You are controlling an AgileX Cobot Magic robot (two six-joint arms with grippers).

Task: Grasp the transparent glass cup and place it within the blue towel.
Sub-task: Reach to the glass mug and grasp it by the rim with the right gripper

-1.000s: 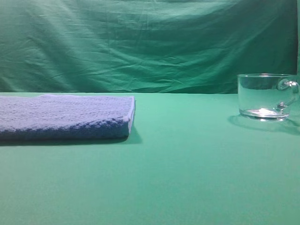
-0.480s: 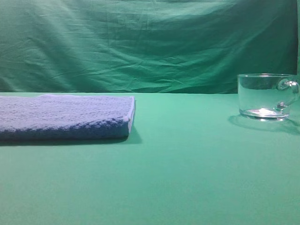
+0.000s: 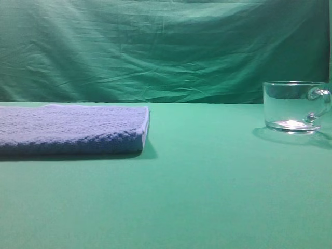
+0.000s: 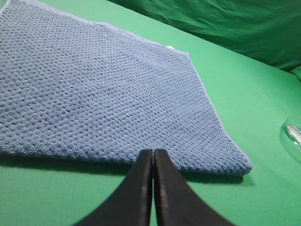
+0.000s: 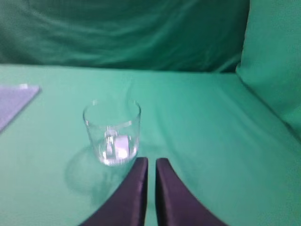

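The transparent glass cup [image 5: 112, 131] is standing upright just ahead-left of the right claw [image 5: 151, 162], whose jaws are sitting nearly together, holding nothing.

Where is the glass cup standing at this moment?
The glass cup stands upright at the far right of the exterior view on the green cloth, well apart from the blue towel at left.

Green cloth-covered table [image 3: 207, 197] filling the foreground, smooth and flat, darker green backdrop [image 3: 166, 46] hanging behind it, creased and wrinkled across its width, a raised green fabric fold [image 5: 275, 66] at the right edge
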